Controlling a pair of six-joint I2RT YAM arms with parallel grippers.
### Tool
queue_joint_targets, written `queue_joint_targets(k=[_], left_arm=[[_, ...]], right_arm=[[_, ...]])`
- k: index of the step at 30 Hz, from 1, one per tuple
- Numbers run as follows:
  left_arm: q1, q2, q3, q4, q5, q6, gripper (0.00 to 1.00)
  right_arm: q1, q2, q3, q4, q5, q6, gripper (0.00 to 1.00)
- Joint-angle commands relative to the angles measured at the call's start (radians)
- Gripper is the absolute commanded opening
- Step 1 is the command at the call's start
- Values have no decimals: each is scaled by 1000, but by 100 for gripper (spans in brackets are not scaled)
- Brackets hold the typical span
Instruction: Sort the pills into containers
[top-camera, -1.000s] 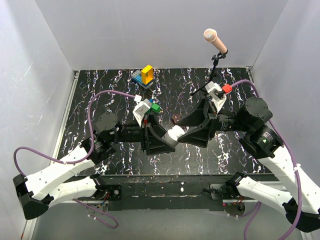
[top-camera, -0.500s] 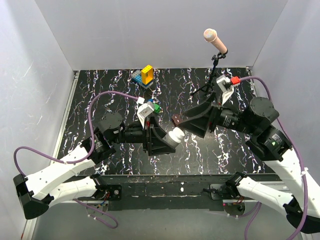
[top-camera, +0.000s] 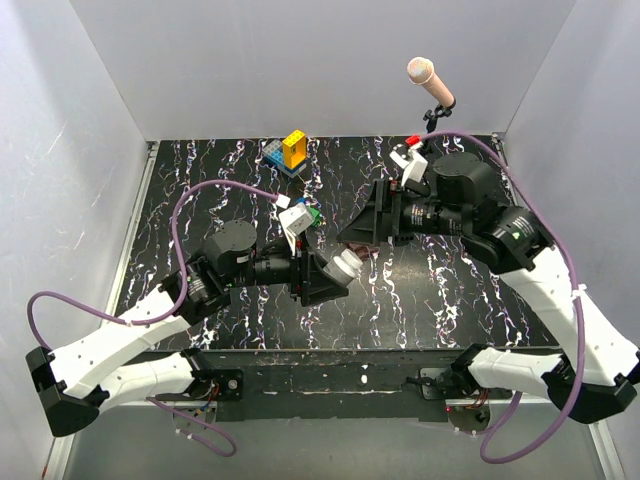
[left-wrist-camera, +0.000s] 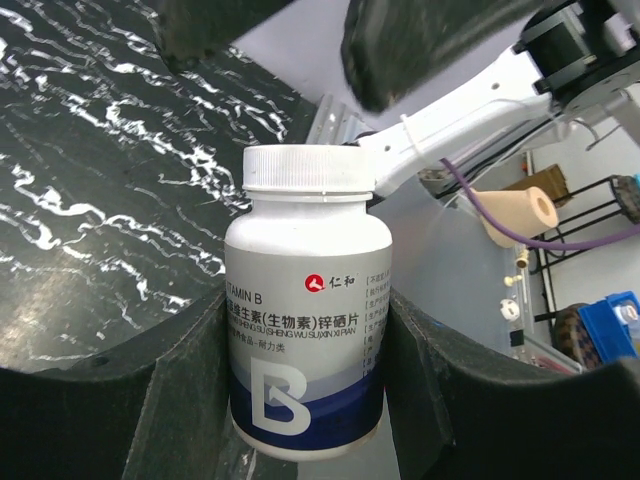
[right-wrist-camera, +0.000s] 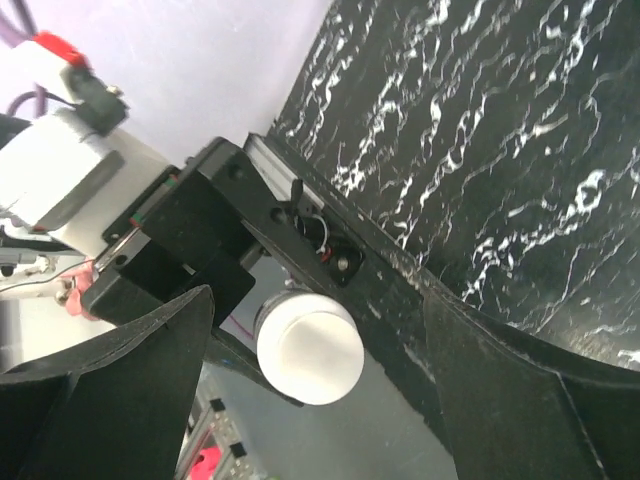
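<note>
One black marbled counter (top-camera: 200, 180) carries everything, and two arms reach over it from the near edge: the left arm (top-camera: 130, 335) and the right arm (top-camera: 545, 280). One microphone (top-camera: 428, 78) stands at the far right corner.

The left tool (top-camera: 330, 278) is clamped on the one bottle (left-wrist-camera: 305, 300), its fingers (left-wrist-camera: 190, 400) pressed against both sides of the label. It seems to hold the bottle off the counter, near the middle. The bottle's long axis is tilted, base toward the left arm and top pointing toward the right arm.

The right tool (top-camera: 358, 222) is spread wide and grips nothing. It faces the bottle's top from the far right, near it but apart.

One small stack of blue and yellow blocks (top-camera: 292, 150) sits at the far edge. One green block (top-camera: 312, 214) lies just beyond the left tool.

One brown pill box (top-camera: 372, 254) lies on the counter under the right tool, just right of the bottle's top. Only a sliver of it shows, and its compartments cannot be made out.

One white cap (right-wrist-camera: 308, 345) is on the bottle. The right wrist view shows it end-on in the gap between that tool's two fingers, touching neither. So the right tool looks lined up along the bottle's long axis, and the right arm is the free one nearest the cap. By my judgement the coming move is to slide forward along that axis and close on the cap. No pills show yet
</note>
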Motion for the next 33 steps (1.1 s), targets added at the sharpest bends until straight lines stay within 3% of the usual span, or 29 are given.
queue_joint_targets(k=[1, 8, 18, 33], left_arm=[[2, -8, 52, -72, -83, 61, 0], [2, -19, 58, -124, -128, 88, 0], [2, -11, 64, -131, -122, 90, 0], [2, -30, 52, -131, -115, 81, 0]], right_arm=[[1, 31, 41, -101, -69, 53, 91], [1, 58, -50, -71, -154, 125, 89], [1, 57, -140, 14, -218, 179, 68], [-25, 34, -145, 55, -231, 202, 66]])
